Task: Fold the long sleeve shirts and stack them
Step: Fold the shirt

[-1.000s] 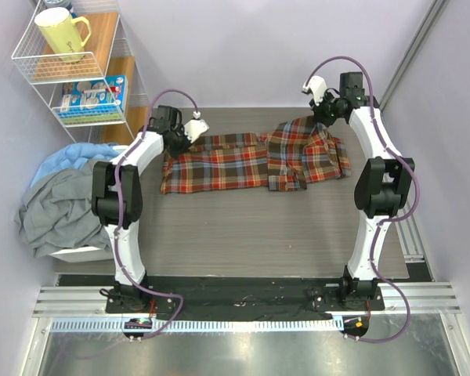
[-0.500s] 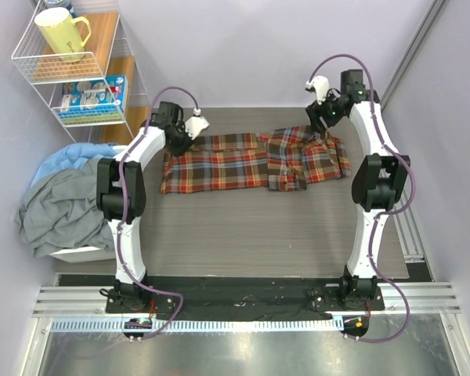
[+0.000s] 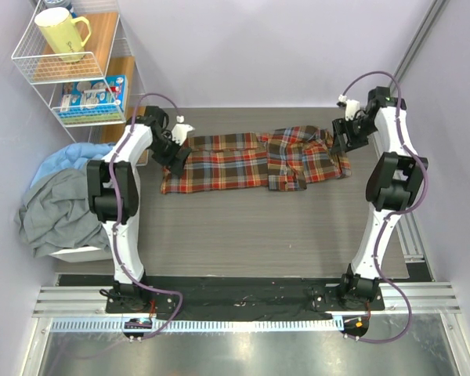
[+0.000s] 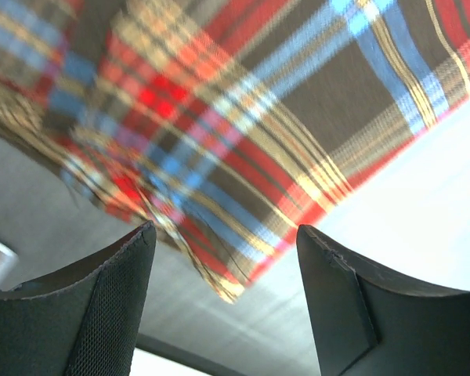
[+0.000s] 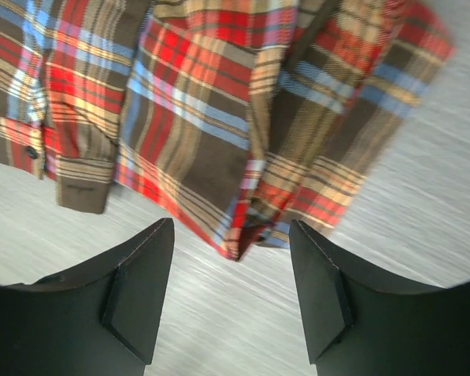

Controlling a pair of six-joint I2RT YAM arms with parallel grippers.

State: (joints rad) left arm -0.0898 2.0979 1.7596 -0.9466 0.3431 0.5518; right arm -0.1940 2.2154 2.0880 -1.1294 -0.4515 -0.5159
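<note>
One long sleeve shirt (image 3: 251,160), in red, brown and yellow plaid, lies folded into a wide band across the far part of the table. My left gripper (image 3: 175,150) hovers at its left end, open and holding nothing. In the left wrist view a shirt (image 4: 243,117) corner lies on the table beyond the left gripper's (image 4: 225,235) spread fingers (image 4: 78,305). My right gripper (image 3: 342,141) is at the shirt's right end, open and holding nothing. The right wrist view shows the shirt's (image 5: 204,102) edge and a cuff just ahead of the right gripper (image 5: 231,227).
A wire shelf (image 3: 31,59) with a yellow mug (image 3: 61,33) and a box (image 3: 90,95) stands at the far left. A heap of grey and blue cloth (image 3: 59,207) fills a white bin beside the left arm. A metal rail (image 3: 413,235) runs along the table's right edge.
Both grippers have opened and let go of the shirt. The left one drew back to the left, the right one swung out to the right. The shirt's raised right end has settled flat.
</note>
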